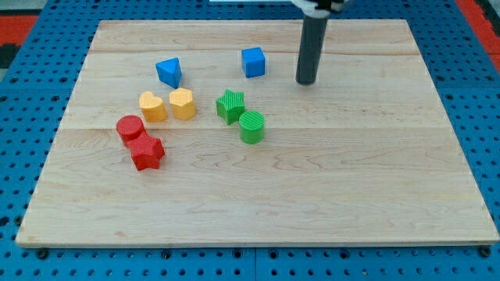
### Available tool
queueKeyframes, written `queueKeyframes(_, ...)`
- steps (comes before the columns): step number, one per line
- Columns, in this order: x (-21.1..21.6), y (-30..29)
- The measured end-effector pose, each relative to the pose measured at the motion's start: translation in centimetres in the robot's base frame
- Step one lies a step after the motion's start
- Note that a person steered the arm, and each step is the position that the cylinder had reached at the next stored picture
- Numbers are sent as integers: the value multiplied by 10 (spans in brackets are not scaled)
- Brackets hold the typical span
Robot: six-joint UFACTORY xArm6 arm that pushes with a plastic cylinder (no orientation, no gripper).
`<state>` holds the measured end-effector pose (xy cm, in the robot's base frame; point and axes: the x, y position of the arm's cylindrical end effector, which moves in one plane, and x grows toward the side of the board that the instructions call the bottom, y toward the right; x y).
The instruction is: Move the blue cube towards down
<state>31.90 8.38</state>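
Observation:
The blue cube [253, 62] sits near the view's top centre of the wooden board [359, 195]. My tip [305, 81] rests on the board to the cube's right and slightly lower, apart from it by about one cube width. The dark rod rises from the tip to the view's top edge. A second blue block [169, 72], wedge-like in shape, lies to the cube's left.
Two yellow blocks [153, 106] [182, 103] sit side by side left of centre. A green star [230, 105] and a green cylinder [251, 126] lie below the cube. A red cylinder [130, 128] and a red star [147, 152] touch at the left.

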Motion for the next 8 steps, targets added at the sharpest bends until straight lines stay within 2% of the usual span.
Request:
queueKeyframes(1, -44, -41)
queueKeyframes(2, -62, -101)
queueKeyframes(3, -97, -135)
queueKeyframes(5, -46, -138)
queueKeyframes(6, -14, -112)
queueKeyframes(7, 19, -36)
queueKeyframes(8, 8, -28)
